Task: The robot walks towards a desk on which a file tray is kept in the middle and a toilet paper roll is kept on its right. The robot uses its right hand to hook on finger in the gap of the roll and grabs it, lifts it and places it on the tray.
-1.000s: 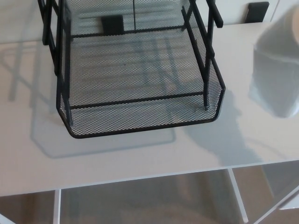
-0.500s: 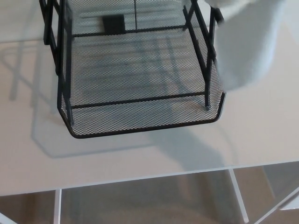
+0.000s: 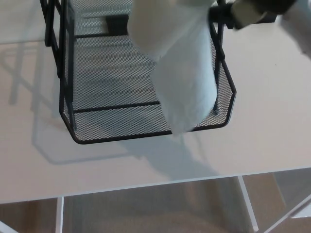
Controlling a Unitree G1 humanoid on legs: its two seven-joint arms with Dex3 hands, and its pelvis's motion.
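Note:
The white toilet paper roll [image 3: 177, 53] hangs in the air close to the camera, over the right half of the black mesh file tray [image 3: 116, 137]. A loose sheet trails down from it past the tray's front rim. At the top right edge, my right hand [image 3: 257, 9] shows only in part, dark with a pale piece, and it carries the roll; where the finger sits in the roll is hidden. The roll covers part of the tray's floor. My left hand does not show.
The tray stands on a pale desk [image 3: 146, 165] whose front edge runs across the lower picture, with white frame legs and floor below. A dark upright frame rises over the tray's back. A small black block [image 3: 116, 23] lies behind it.
The roll has travelled from the right side of the desk up and leftward, and now hangs over the tray. My right hand has come into view at the top right.

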